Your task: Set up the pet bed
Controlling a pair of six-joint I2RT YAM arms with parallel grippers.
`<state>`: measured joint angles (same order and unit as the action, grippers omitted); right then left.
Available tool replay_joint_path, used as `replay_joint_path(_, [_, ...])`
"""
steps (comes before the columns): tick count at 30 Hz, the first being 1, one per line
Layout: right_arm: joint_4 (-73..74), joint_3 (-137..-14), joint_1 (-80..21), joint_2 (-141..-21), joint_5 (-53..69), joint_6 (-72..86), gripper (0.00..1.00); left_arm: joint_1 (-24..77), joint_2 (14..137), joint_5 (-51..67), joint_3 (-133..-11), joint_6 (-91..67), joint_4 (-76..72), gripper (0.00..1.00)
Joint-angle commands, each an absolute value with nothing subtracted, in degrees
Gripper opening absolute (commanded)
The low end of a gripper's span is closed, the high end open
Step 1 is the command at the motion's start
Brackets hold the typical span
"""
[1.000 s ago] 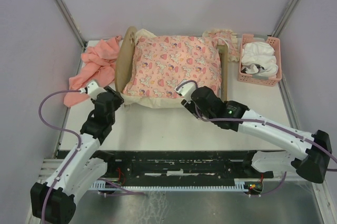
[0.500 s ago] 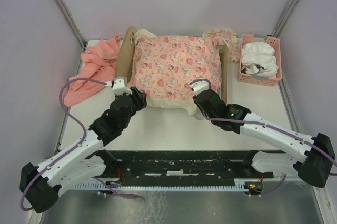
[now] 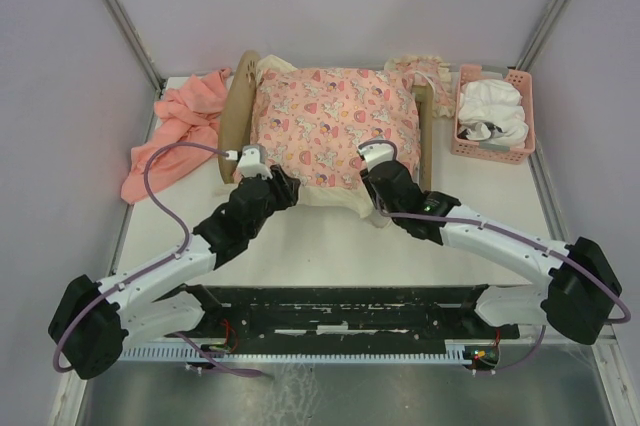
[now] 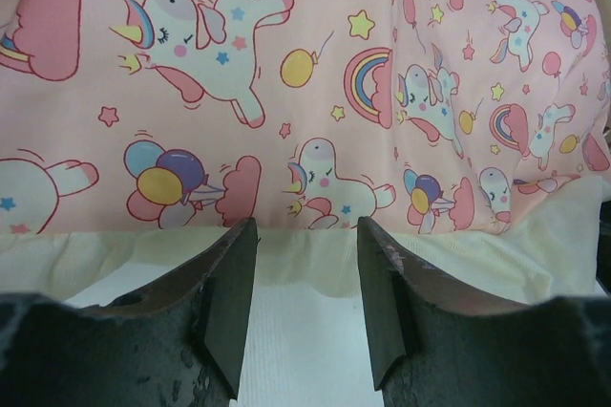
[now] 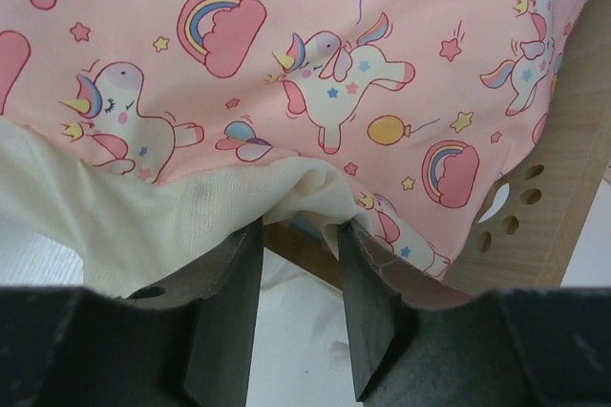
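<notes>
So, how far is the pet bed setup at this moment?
Done: the unicorn cushion lies on the pet bed. In hand: the left gripper and right gripper, both open, are at its cream edge, which overhangs the bed. Left: tucking that edge in, probably.

The pink unicorn-print cushion (image 3: pixel 330 126) lies on the light-wood pet bed (image 3: pixel 238 116); the salmon-pink cloth (image 3: pixel 180 126) lies left, the pink plastic basket (image 3: pixel 495 153) right.

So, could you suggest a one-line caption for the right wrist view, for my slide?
Right gripper, open, at the cream hem of the unicorn-print cushion on the wooden pet bed.
</notes>
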<state>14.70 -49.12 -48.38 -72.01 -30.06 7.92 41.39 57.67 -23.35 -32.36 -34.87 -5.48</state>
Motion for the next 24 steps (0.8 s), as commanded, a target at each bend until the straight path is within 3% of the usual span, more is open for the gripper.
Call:
replay_joint_path(1, [8.01, -49.35, -47.23, -73.23, -29.05, 9.48, 0.46, 41.66, 59.38, -22.99, -31.48, -35.33, -11.52, 0.53])
replay_joint_path(9, [5.16, -47.23, -46.54, -74.23, -27.89, 11.23, 0.49, 41.66, 62.39, -23.86, -30.12, -36.33, -13.35, 0.53])
replay_joint_path(17, [17.35, -51.20, -46.58, -68.24, -36.30, 15.03, 0.56, 41.66, 63.07, -27.81, -29.69, -34.94, -12.47, 0.53])
replay_joint_path(20, [19.19, -50.68, -46.58, -64.69, -33.75, 16.80, 0.50, 41.66, 62.36, -28.85, -29.15, -34.76, -12.26, 0.53])
replay_joint_path(24, [17.67, -48.65, -46.58, -62.30, -27.88, 19.36, 0.34, 41.65, 61.86, -29.43, -28.78, -34.71, -12.29, 0.53])
